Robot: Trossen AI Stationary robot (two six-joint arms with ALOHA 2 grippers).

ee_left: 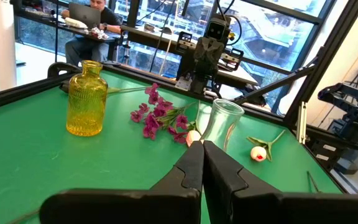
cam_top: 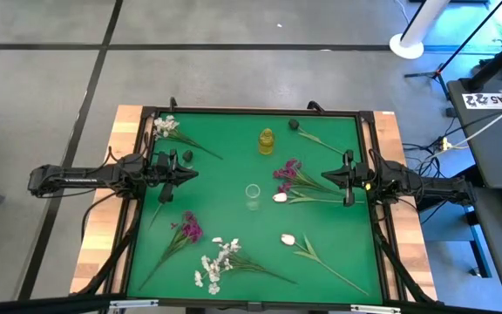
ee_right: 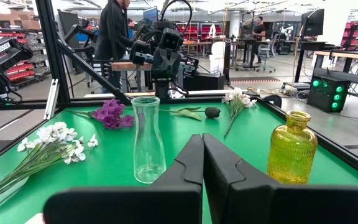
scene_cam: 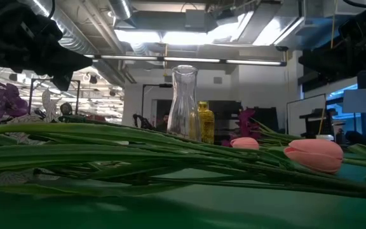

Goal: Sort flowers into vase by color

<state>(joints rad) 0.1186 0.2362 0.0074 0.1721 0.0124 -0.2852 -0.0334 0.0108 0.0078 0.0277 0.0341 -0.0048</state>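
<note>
On my bench (cam_top: 146,262), two vases (cam_top: 253,195) stand mid-mat, one behind the other. Flowers (cam_top: 296,179) lie scattered around them, none inside; my arms flank both sides.

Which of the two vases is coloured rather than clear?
The yellow ribbed vase toward the table's far edge; the clear glass vase stands at the centre and has no tint.

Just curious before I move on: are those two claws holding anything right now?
Left gripper: shut, holding nothing, at the table's left edge.
Right gripper: shut, holding nothing, at the table's right edge.
</note>
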